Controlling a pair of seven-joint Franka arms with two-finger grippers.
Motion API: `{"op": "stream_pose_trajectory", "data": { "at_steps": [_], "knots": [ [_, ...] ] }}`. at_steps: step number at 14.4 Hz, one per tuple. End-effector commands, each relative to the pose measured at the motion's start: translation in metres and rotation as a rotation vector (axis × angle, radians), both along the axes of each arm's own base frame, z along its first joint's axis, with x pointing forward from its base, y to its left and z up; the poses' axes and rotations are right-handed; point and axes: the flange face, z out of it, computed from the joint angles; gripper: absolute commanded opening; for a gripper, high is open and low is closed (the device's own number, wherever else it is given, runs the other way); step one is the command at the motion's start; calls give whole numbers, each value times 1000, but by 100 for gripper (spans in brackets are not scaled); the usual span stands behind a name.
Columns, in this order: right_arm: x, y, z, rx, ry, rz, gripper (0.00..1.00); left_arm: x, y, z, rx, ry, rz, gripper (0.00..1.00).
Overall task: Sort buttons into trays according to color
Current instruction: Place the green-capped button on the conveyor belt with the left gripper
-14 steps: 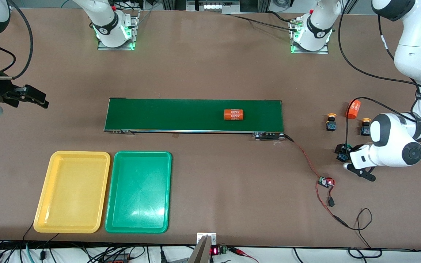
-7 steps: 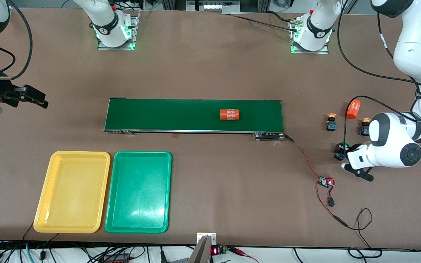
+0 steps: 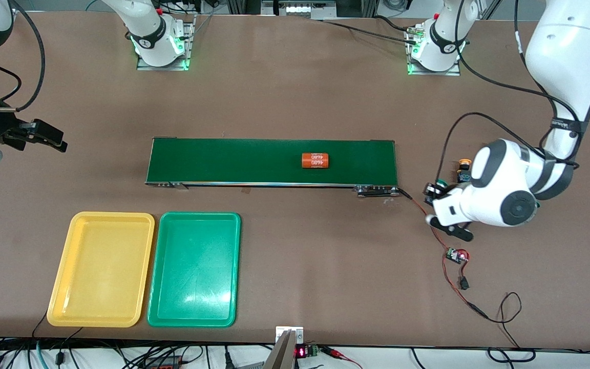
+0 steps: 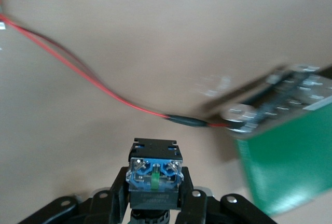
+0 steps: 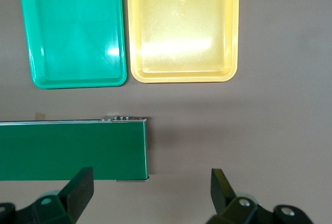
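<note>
My left gripper [image 3: 436,190] is shut on a green-capped button [image 3: 439,183] and holds it above the table, just off the conveyor's end at the left arm's side. In the left wrist view the button's dark body with blue terminals [image 4: 154,169] sits between the fingers of the left gripper [image 4: 154,185]. One yellow-capped button [image 3: 463,164] peeks out beside the left arm; the other buttons are hidden. The yellow tray [image 3: 101,218] and the green tray [image 3: 195,218] lie side by side, both empty, near the front camera. My right gripper [image 3: 44,136] waits open at the right arm's end of the table.
A long dark-green conveyor belt [image 3: 233,161] carries an orange cylinder [image 3: 315,160]. A red wire [image 3: 430,225] runs from the belt's end to a small circuit board [image 3: 457,255]. The right wrist view shows the right gripper [image 5: 150,187], the belt's end [image 5: 67,149] and both trays [image 5: 181,27].
My left gripper has lifted the green-capped button and carried it toward the conveyor's end. The orange cylinder has moved along the belt toward the right arm's end. The right arm has not moved.
</note>
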Motion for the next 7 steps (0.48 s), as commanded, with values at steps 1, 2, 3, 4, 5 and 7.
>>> {"op": "stream_pose_trajectory", "data": {
  "at_steps": [1, 2, 3, 4, 5, 7],
  "knots": [
    [2, -2, -3, -9, 9, 7, 100, -20, -41, 31, 31, 34, 31, 0],
    [5, -2, -10, -8, 19, 7, 100, -27, -58, 34, 36, 41, 47, 0],
    [5, -2, -13, -9, 25, 7, 100, -31, -70, 36, 45, 43, 77, 0],
    [6, -3, -16, -9, 35, 7, 100, -34, -82, 34, 53, 51, 123, 0],
    [7, -3, -20, -9, 42, 7, 100, -37, -94, 34, 57, 48, 152, 0],
    [8, -3, -26, -12, 57, 28, 100, -53, -119, 22, 77, 47, 174, 0]
  ]
}}
